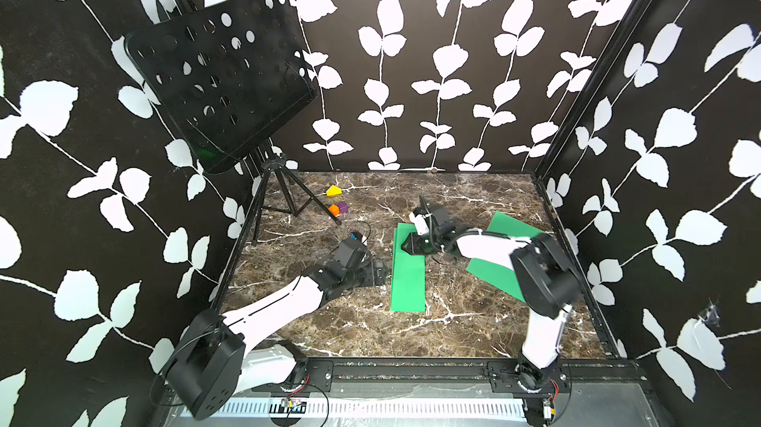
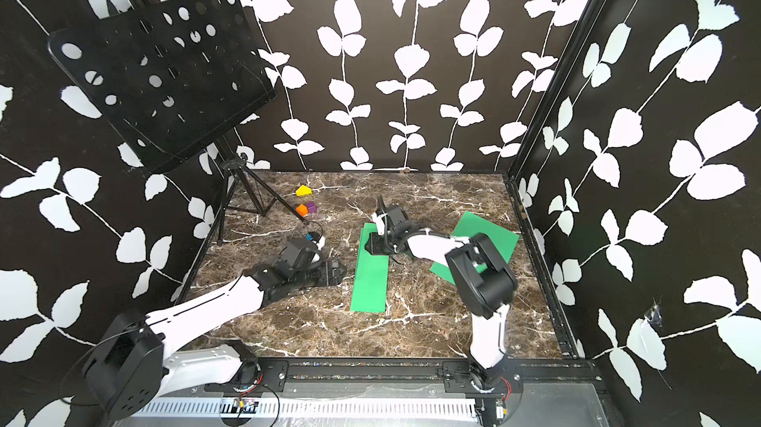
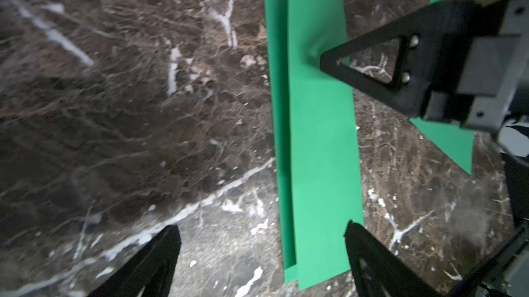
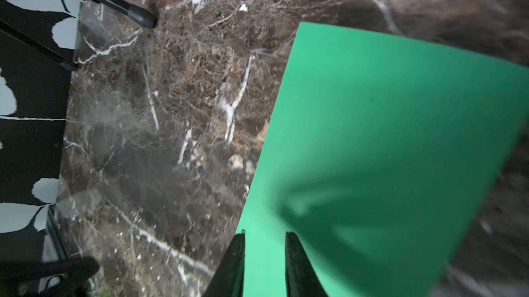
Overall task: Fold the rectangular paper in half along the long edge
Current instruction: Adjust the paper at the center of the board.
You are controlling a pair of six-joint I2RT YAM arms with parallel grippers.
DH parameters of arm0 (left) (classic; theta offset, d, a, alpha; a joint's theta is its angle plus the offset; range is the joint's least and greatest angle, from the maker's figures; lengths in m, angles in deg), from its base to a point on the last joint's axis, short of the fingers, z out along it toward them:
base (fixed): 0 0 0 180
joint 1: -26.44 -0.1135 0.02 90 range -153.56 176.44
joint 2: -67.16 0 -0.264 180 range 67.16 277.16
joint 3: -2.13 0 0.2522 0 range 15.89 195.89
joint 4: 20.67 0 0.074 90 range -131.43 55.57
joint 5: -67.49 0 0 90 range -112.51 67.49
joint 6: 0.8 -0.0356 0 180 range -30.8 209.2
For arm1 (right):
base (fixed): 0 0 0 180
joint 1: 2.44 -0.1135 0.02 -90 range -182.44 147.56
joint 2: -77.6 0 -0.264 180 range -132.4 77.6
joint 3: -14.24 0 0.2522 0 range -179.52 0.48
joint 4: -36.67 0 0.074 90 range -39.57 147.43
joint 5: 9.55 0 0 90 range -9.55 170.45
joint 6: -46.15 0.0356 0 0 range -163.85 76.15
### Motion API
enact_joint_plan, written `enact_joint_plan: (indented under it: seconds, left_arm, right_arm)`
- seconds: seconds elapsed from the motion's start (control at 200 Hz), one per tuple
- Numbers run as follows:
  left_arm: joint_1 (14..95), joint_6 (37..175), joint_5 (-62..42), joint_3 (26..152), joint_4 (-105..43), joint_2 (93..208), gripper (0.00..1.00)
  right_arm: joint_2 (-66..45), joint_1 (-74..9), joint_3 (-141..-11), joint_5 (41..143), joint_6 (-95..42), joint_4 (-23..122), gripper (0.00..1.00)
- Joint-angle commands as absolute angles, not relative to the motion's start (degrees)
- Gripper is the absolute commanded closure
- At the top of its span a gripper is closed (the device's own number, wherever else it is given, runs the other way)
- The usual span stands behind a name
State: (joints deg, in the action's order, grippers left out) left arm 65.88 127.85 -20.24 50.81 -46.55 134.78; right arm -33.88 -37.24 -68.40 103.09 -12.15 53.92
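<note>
Table (image 1: 362, 322): brown marble, white veins. Walls (image 1: 412, 75): black, white leaf print.
Music stand (image 1: 218, 79): far left corner, perforated black desk tilted, tripod (image 1: 284, 194) feet on the table.
Yellow block (image 1: 334, 191): near the back edge, beside the tripod.
Orange block (image 1: 334, 210) and purple block (image 1: 343, 208): touching, just in front of the yellow one.
Flat green sheet (image 1: 510, 225): right side, askew to the table edges.

The left arm (image 1: 271, 307) and right arm (image 1: 482, 248) have white link shells and boxy black joint housings. The right end effector (image 3: 323, 60) has black, hollow triangular fingers (image 3: 372, 37) with two silver screws (image 3: 413, 41).
</note>
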Motion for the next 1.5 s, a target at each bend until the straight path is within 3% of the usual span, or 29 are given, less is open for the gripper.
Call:
enact_joint_plan:
  seconds: [0.0, 0.275, 0.51, 0.91, 1.035, 1.14, 1.495]
  left_arm:
    - [65.7, 128.8, -24.7, 49.7, -48.4, 132.7, 0.08]
    - [65.7, 126.4, -22.9, 53.3, -49.1, 136.3, 0.06]
    - [65.7, 125.6, -22.0, 54.8, -47.9, 138.8, 0.05]
    - [65.7, 124.8, -20.7, 56.2, -47.4, 140.9, 0.05]
    - [65.9, 125.0, -20.0, 56.4, -47.1, 141.4, 0.04]
    - [68.4, 125.3, -19.8, 58.1, -47.2, 142.2, 0.05]
    - [81.6, 123.6, -11.7, 73.2, -47.6, 162.6, 0.41]
  right_arm:
    - [-37.4, -37.2, -72.7, 104.6, -14.6, 56.1, 0.76]
    - [-41.6, -31.4, -76.0, 102.4, -16.1, 57.2, 0.76]
    - [-37.3, -24.1, -70.3, 100.1, -16.7, 57.4, 0.76]
    - [-14.6, -21.4, -43.0, 98.5, -10.5, 53.9, 0.76]
    - [-4.9, -23.1, -37.1, 98.3, -9.8, 54.5, 0.64]
    - [0.5, -25.5, -35.7, 95.7, -11.1, 59.2, 0.61]
    - [1.9, -28.1, -35.9, 96.4, -11.7, 61.6, 0.63]
